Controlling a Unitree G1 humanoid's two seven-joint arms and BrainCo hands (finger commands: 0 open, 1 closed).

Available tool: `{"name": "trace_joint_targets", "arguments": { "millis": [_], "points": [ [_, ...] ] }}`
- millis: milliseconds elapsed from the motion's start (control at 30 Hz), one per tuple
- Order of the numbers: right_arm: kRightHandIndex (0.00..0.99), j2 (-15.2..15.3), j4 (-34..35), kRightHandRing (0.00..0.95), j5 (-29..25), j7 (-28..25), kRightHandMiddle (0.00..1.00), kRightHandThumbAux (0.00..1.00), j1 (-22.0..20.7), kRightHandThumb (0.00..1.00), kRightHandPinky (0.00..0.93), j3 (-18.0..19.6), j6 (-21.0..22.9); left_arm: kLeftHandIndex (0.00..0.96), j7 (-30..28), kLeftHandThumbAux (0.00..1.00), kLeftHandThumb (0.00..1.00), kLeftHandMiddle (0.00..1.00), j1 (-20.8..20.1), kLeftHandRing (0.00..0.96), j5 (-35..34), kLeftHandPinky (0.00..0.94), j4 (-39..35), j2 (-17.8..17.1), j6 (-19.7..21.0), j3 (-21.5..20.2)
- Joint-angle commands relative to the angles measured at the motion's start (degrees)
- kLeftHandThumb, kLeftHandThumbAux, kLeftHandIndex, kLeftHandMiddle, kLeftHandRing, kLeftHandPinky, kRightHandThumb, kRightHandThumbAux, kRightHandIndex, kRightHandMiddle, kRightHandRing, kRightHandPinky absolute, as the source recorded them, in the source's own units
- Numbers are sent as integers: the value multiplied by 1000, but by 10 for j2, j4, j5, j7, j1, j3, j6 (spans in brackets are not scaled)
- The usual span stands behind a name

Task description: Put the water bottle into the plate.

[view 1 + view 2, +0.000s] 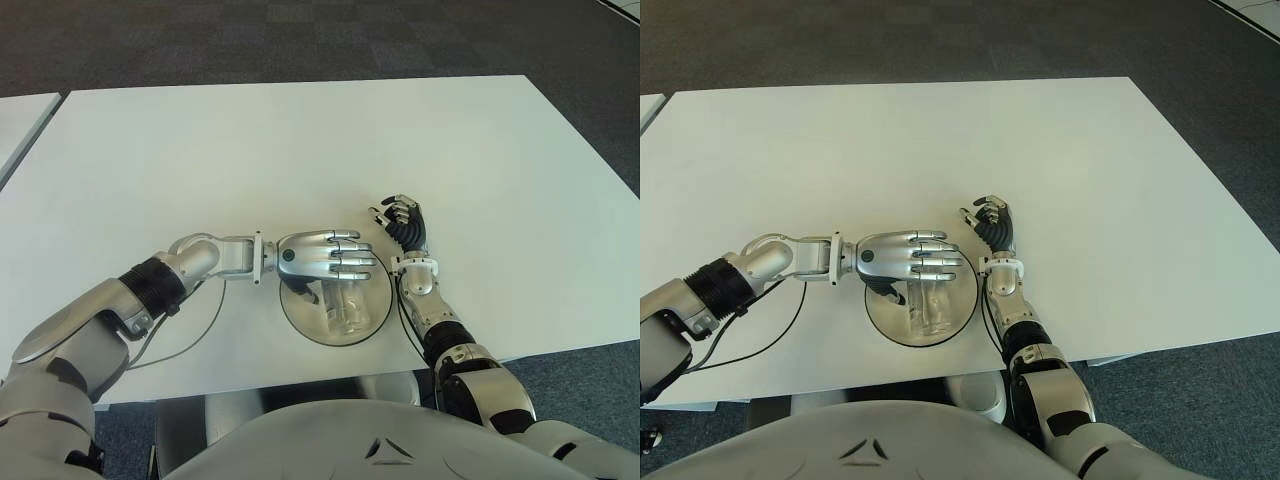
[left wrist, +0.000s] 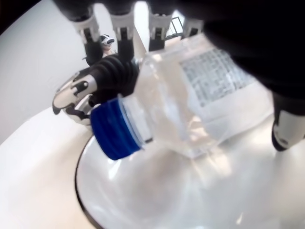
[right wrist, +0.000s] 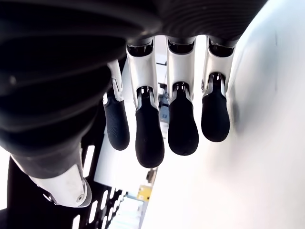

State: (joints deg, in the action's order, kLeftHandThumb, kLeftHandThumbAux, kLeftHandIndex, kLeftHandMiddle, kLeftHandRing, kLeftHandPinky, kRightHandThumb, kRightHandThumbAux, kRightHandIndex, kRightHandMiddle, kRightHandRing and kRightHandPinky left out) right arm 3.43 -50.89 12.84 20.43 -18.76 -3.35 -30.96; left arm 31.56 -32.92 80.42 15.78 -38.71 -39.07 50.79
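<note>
Placing step: the left robot hand [image 1: 325,258] has let go of the bottle [image 2: 190,102] in the plate [image 1: 300,318]. Next, move the open hand away. The right robot hand [image 1: 403,222], curled and empty, shows just right of the plate.

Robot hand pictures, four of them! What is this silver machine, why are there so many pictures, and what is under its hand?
It is a robot shaped like a person, with two arms. Two pictures come from cameras in its head, looking down at a white table. The other two come from small cameras on its wrists, very close to the fingers.

On the table lies a round plate with a dark rim. The left robot hand reaches over it, palm down, with a clear water bottle under its fingers. The bottle has a blue cap and lies in the plate, as the left wrist picture shows.

The right robot hand shows beside the plate, on its right, fingers curled, holding nothing.
</note>
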Motion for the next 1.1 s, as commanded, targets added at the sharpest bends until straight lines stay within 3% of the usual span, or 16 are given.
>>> {"name": "trace_joint_targets", "arguments": {
  "millis": [33,167,333,500,733,867,1100],
  "points": [
    [433,-1,-3,697,-6,-11,687,729,5,706,707,4,8,0,-73,438,433,0,-27,0,-19,0,0,-8,-40,1],
    [433,-2,-5,695,-8,-13,688,729,5,706,693,5,4,0,-114,442,532,0,-41,0,-62,0,19,0,-57,-18],
    [433,-2,-5,698,-9,-14,690,729,5,706,701,5,4,0,-113,439,568,0,-53,0,-102,0,58,11,-54,-51],
    [433,-4,-1,691,-9,-11,682,729,6,706,685,5,8,0,-53,459,596,0,-94,0,-130,0,153,47,-44,-83],
    [432,-6,3,687,-9,-9,681,729,7,706,647,5,12,0,2,481,658,0,-137,0,-197,0,261,79,-72,-128],
    [432,-5,2,691,-10,-12,688,729,6,707,651,6,13,0,10,493,610,0,-154,0,-248,0,299,85,-79,-165],
    [433,-4,-3,694,-12,-16,692,730,4,707,666,7,12,0,-21,471,303,0,-159,0,-330,0,326,82,-101,-217]
  ]
}}
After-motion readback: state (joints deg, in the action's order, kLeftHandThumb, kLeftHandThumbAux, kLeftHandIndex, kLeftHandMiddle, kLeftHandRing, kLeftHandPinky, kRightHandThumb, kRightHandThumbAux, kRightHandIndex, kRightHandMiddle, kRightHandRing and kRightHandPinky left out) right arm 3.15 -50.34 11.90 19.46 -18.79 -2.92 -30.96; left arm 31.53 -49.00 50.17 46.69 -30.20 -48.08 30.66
